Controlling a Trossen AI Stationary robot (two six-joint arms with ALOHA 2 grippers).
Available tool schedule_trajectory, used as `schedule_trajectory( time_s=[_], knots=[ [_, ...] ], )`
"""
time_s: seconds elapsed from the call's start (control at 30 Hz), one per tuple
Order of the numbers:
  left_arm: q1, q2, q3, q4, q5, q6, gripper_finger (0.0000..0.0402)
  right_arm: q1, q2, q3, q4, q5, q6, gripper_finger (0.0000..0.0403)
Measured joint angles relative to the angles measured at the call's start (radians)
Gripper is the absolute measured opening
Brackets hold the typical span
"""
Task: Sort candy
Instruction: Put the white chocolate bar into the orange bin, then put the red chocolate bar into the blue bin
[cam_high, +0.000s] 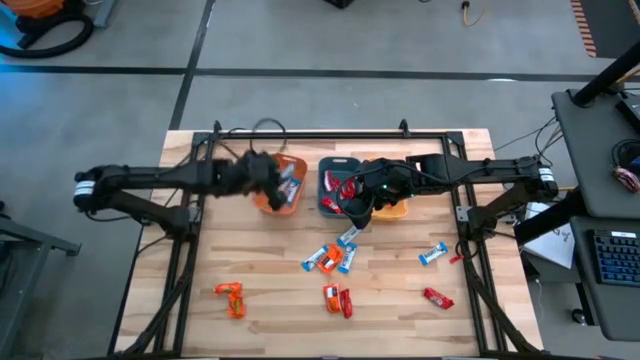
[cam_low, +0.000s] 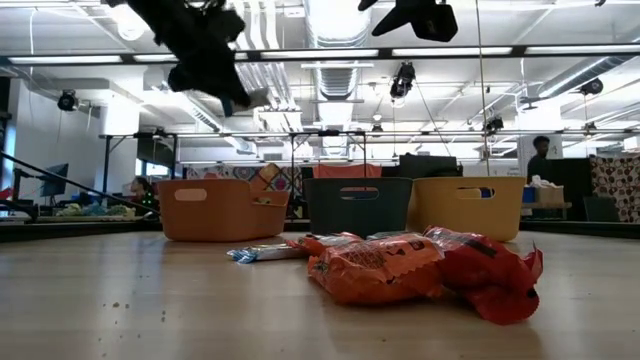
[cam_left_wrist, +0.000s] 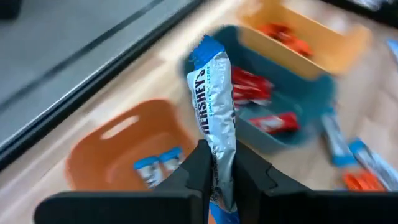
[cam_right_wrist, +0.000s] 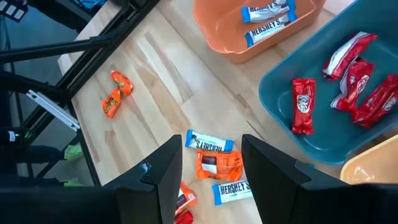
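Observation:
In the left wrist view my left gripper (cam_left_wrist: 217, 163) is shut on a blue-and-white candy (cam_left_wrist: 211, 93) above the orange bin (cam_left_wrist: 93, 155), where two blue-and-white candies (cam_left_wrist: 155, 167) lie. The high view shows this gripper (cam_high: 268, 180) at that bin's left side. My right gripper (cam_right_wrist: 212, 142) is open and empty. It hovers over loose candies on the table (cam_right_wrist: 214, 163), close to the teal bin (cam_high: 330, 192). The teal bin holds red candies (cam_right_wrist: 351, 84). More candies lie scattered on the wood (cam_high: 330, 258). My left gripper pinches the blue-and-white candy between its two fingers, near one end of the wrapper (cam_left_wrist: 219, 146). Most of the candy sticks out past the fingertips, along the fingers. It is lifted clear, over the orange bin.
The three bins stand in a row at the table's far side: orange (cam_high: 288, 205), teal, then yellow-orange (cam_high: 395, 210) with orange candies (cam_left_wrist: 283, 36). Loose candies lie near the near edge: an orange pair (cam_high: 232, 298), orange and red (cam_high: 337, 300), red (cam_high: 437, 297), blue-and-white (cam_high: 433, 254).

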Motion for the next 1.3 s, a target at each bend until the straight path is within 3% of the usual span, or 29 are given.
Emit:
schedule_trajectory(
  time_s=[0.17, 0.37, 0.63, 0.83, 1.07, 1.3],
  knots=[
    [0.143, 0.030, 0.000, -0.018, 0.095, -0.082, 0.0024, 0.000, 0.000, 0.000, 0.000, 0.001, 0.028, 0.0157],
    [0.201, 0.118, -0.001, -0.050, 0.222, -0.113, 0.0025, 0.000, 0.000, 0.000, -0.003, 0.001, 0.046, 0.0157],
    [0.211, 0.218, 0.010, -0.085, 0.229, -0.116, 0.0030, 0.000, 0.000, 0.000, -0.003, 0.000, 0.054, 0.0157],
    [0.210, 0.245, 0.010, -0.101, 0.229, -0.109, 0.0079, 0.000, 0.000, 0.000, -0.003, -0.001, 0.078, 0.0157],
    [0.210, 0.239, 0.010, -0.106, 0.256, -0.037, 0.0127, 0.001, 0.000, 0.000, -0.006, -0.010, 0.115, 0.0157],
    [0.201, 0.163, 0.010, -0.106, 0.286, -0.037, 0.0134, 0.008, 0.000, 0.000, -0.048, -0.101, 0.199, 0.0157]
  ],
)
